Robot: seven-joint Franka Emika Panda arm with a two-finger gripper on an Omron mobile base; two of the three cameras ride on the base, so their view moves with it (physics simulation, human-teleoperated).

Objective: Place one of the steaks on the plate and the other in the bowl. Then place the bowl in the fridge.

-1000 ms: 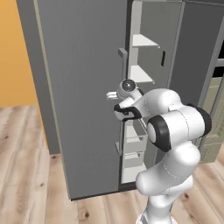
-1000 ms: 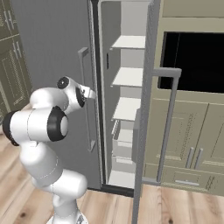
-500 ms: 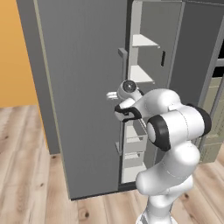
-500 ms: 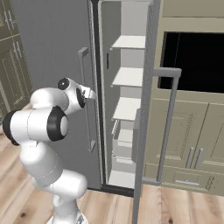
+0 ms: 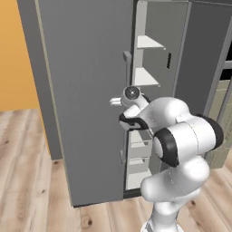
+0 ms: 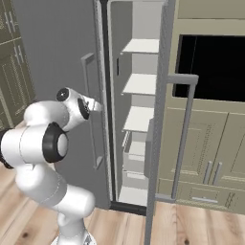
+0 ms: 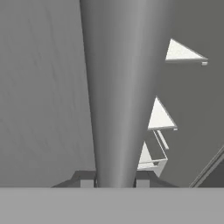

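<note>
The fridge (image 5: 86,90) is tall and grey. Its right door (image 6: 160,119) is swung open, showing white inner shelves (image 6: 139,83). My gripper (image 5: 118,101) is at the long vertical handle (image 5: 126,68) of the left door, about halfway up. In the hand view that handle (image 7: 122,87) runs straight up between my fingertips (image 7: 87,180), and my gripper (image 7: 114,181) is shut on it. From the right base view my gripper (image 6: 98,106) touches the same handle (image 6: 88,95). The steaks, the plate and the bowl are out of view.
The open right door's handle (image 6: 184,129) juts toward me. Pale cabinets with a dark oven opening (image 6: 210,67) stand right of the fridge. White drawers (image 6: 136,158) sit low inside it. An orange wall (image 5: 18,54) is at the left, above wooden floor (image 5: 27,181).
The right fridge door stands as it did; a slight shift of the arm shows in the base views.
</note>
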